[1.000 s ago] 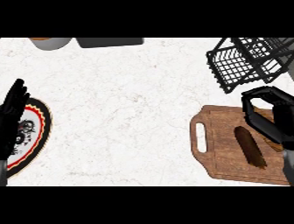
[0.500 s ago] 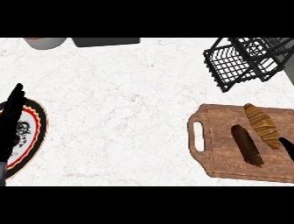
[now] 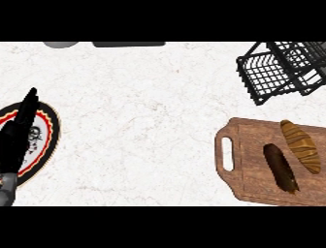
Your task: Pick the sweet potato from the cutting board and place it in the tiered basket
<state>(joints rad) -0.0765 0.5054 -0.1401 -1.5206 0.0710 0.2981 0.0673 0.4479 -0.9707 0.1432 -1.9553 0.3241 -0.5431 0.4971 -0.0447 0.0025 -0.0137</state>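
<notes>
Right hand gone from view, sweet potato (image 3: 281, 166) unpicked
Left hand (image 3: 12, 140) rests spread over plate (image 3: 45, 138); next: reach cutting board (image 3: 255, 189), then basket (image 3: 289, 68)

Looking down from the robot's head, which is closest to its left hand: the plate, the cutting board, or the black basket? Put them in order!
Measured from the left hand, at the view's left edge:
1. Plate: right under the hand, far left.
2. Cutting board: across the counter, lower right.
3. Tiered basket: farthest, top right corner.
</notes>
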